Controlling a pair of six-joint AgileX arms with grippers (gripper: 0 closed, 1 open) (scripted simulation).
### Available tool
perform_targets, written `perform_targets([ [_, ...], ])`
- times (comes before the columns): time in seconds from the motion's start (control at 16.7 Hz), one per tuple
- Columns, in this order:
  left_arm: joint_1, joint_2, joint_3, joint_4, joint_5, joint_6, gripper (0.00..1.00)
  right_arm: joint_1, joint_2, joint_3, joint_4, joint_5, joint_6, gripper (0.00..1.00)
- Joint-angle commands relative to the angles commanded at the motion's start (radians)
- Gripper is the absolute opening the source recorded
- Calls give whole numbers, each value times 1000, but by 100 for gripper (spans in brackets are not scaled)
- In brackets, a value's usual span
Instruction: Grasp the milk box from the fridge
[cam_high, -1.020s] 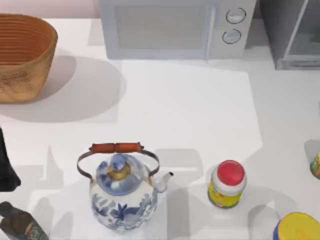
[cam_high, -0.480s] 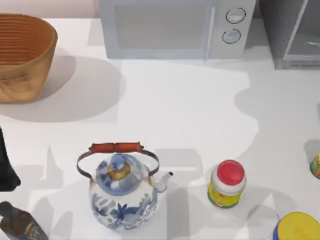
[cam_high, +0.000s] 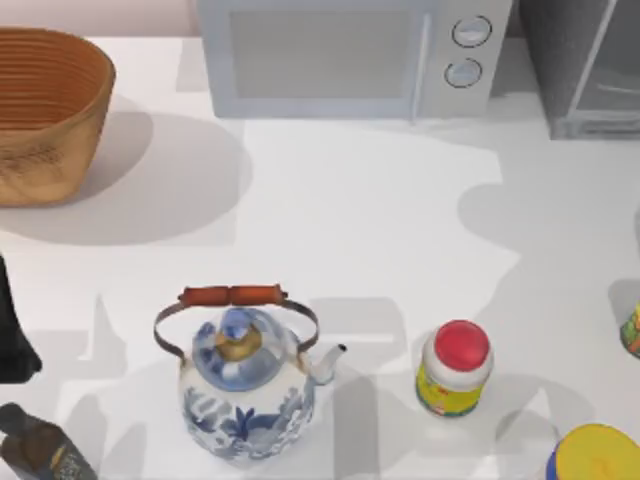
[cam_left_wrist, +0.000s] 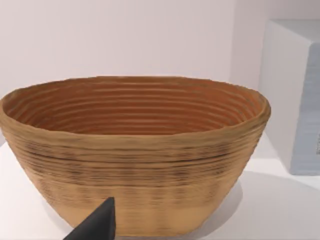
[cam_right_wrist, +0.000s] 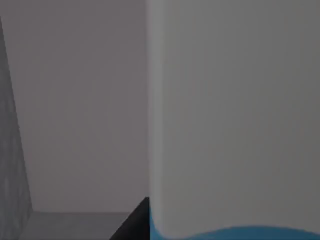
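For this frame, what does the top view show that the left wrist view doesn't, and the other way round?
Top view's own: the blue-and-white kettle, the red-capped jar, a dark bottle, a yellow-lidded can, and the fridge at the table's back right corner. Left wrist view's own: the ribbed inside of the woven basket, and a dark part of the left claw in front of it. Shared: the woven basket and the white microwave beside it.

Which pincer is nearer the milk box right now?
Right. The right wrist view has the milk box looming close, with a dark fingertip beside it. The left wrist view faces the wicker basket, at the table's left, far from the fridge.
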Motion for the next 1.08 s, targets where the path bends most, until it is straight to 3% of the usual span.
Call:
perform_targets([
  [0.54,0,0,0,0,0,0,100,-44,-244,-422,164,-42,3,0],
  [1.08,0,0,0,0,0,0,100,-33,-312,-463,153,-40,3,0],
])
